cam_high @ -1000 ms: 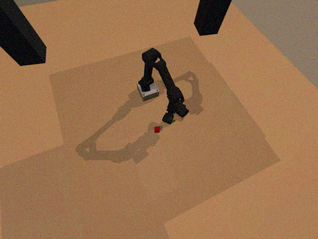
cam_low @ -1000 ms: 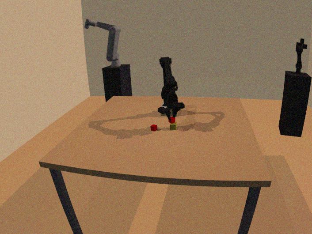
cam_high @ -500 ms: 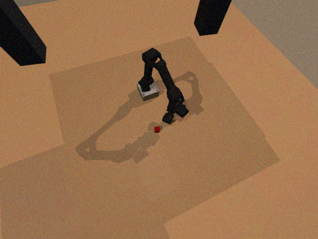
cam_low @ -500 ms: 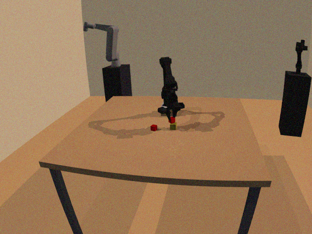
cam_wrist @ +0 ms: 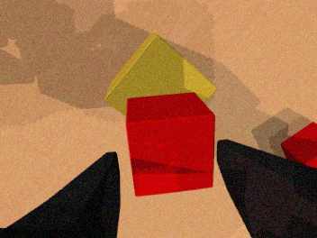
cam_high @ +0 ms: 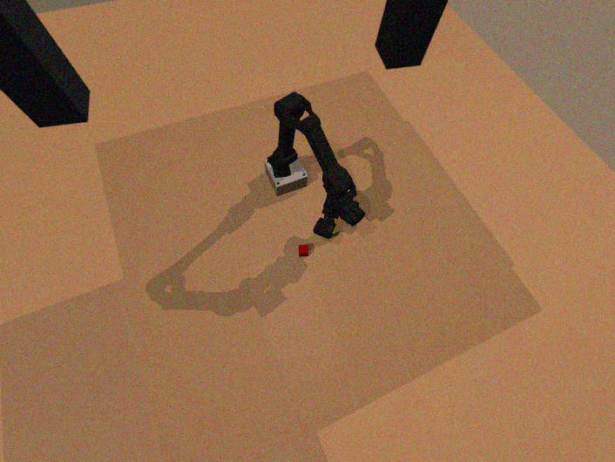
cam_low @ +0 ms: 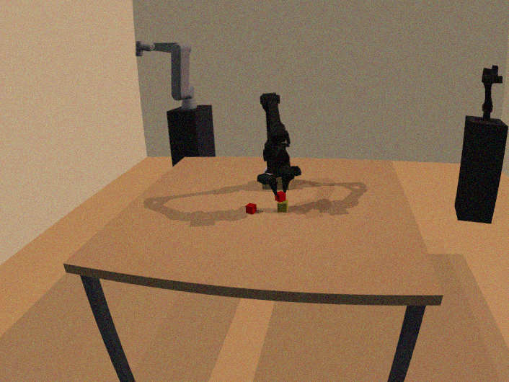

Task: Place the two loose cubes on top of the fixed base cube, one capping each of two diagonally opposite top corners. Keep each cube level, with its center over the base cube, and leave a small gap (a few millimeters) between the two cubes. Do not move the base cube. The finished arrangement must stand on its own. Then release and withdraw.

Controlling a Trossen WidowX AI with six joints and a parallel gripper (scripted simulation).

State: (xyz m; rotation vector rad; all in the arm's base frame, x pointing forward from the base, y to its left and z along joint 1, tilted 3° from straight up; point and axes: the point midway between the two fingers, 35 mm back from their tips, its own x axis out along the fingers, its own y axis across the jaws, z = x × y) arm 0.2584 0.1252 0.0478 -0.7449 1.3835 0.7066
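Note:
A yellow base cube [cam_low: 282, 206] [cam_wrist: 150, 71] stands on the table [cam_low: 205, 254]; in the top view only a sliver of it [cam_high: 336, 231] shows under the gripper. A red cube [cam_low: 280, 196] [cam_wrist: 171, 141] sits on top of it, over one corner. My gripper [cam_high: 330, 228] [cam_low: 280, 192] [cam_wrist: 168, 157] is around this red cube, and its fingers stand open with a gap of table showing on each side. A second red cube [cam_high: 303, 249] [cam_low: 250, 208] [cam_wrist: 302, 143] lies loose on the table a short way to the side.
The arm's grey mount [cam_high: 287, 177] stands behind the cubes. Black pedestals [cam_high: 39, 74] [cam_high: 409, 30] [cam_low: 480, 168] stand off the table, one carrying a grey arm [cam_low: 180, 69].

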